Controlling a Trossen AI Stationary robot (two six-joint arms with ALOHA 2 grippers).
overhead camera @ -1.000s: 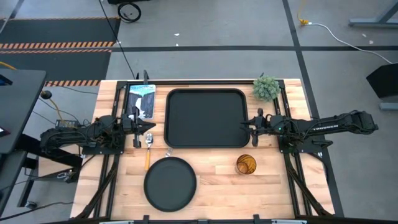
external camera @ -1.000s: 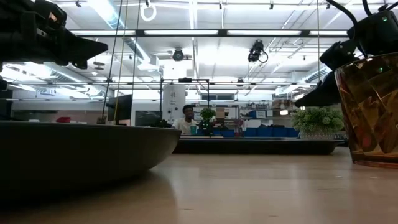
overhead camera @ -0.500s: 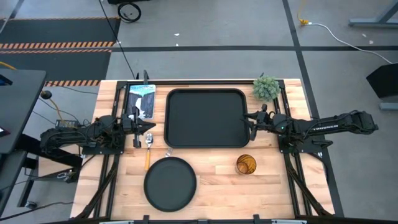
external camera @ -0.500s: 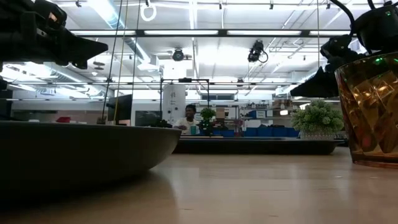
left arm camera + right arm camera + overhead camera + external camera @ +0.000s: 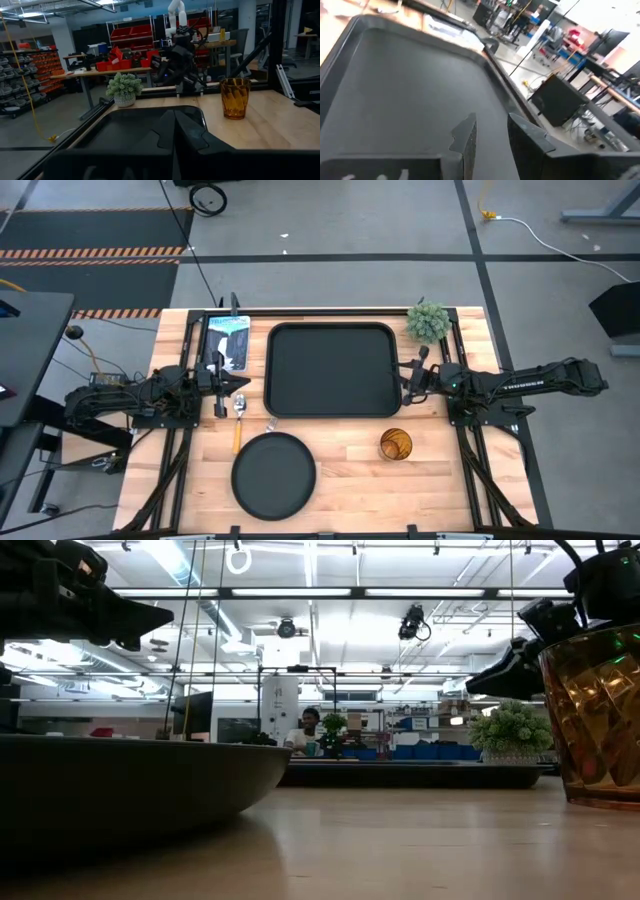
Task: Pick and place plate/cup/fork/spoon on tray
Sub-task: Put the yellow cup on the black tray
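The black tray (image 5: pixel 330 370) lies at the table's middle, toward the far edge. The round black plate (image 5: pixel 274 475) lies near the front edge, and the amber cup (image 5: pixel 396 444) stands upright to its right. The orange-handled spoon (image 5: pixel 237 430) lies left of the tray. The small silver fork (image 5: pixel 269 423) lies by the tray's near left corner. My left gripper (image 5: pixel 232 385) is shut and empty just left of the tray, above the spoon's head. My right gripper (image 5: pixel 405 375) hovers over the tray's right rim, open and empty; its two fingers show in the right wrist view (image 5: pixel 490 125).
A small green potted plant (image 5: pixel 427 321) stands at the tray's far right corner. A blue-and-white flat item (image 5: pixel 228 340) lies at the far left. Bare wood shows between the plate and the cup and along the front edge. A person sits far off in the room (image 5: pixel 310 730).
My right gripper has risen a little, drawn back slightly toward the table's right edge from over the tray, and turned about its wrist. Its fingers stay apart. Nothing on the table has moved.
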